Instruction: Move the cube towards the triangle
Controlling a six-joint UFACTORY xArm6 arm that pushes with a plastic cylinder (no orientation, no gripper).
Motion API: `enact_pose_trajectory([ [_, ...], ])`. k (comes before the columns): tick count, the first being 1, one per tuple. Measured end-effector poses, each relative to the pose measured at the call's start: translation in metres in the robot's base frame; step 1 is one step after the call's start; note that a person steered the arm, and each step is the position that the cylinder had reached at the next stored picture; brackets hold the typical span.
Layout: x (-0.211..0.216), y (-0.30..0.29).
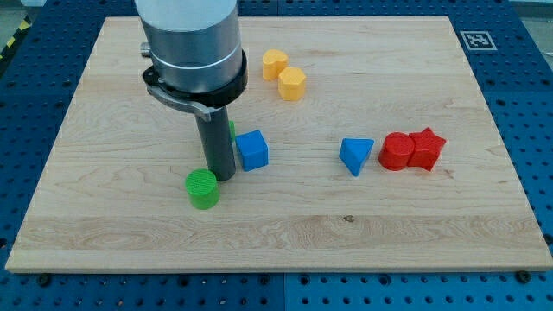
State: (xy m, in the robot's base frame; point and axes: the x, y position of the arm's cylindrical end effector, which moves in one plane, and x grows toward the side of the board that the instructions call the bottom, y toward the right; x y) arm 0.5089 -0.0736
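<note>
A blue cube [252,149] sits on the wooden board [285,225] left of centre. A blue triangle [355,155] lies to its right, with a clear gap between them. My tip [224,176] stands just left of the blue cube, close to or touching its left side. A green cylinder [203,188] lies just below and left of the tip. A second green block [230,129] is mostly hidden behind the rod.
Two yellow blocks [284,74] lie near the view's top, side by side. A red cylinder [397,151] and a red star-shaped block [426,149] touch each other right of the blue triangle. The arm's grey body [190,43] hides the board's upper left.
</note>
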Motion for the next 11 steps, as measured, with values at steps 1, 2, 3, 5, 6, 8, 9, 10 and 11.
enact_pose_trajectory([
  [1,0.0,-0.011],
  [2,-0.012,0.001],
  [3,-0.021,0.027],
  [5,-0.029,0.026],
  [6,-0.043,0.024],
  [8,-0.021,0.057],
  [9,-0.032,0.05],
  [10,-0.063,0.046],
  [11,-0.019,0.071],
])
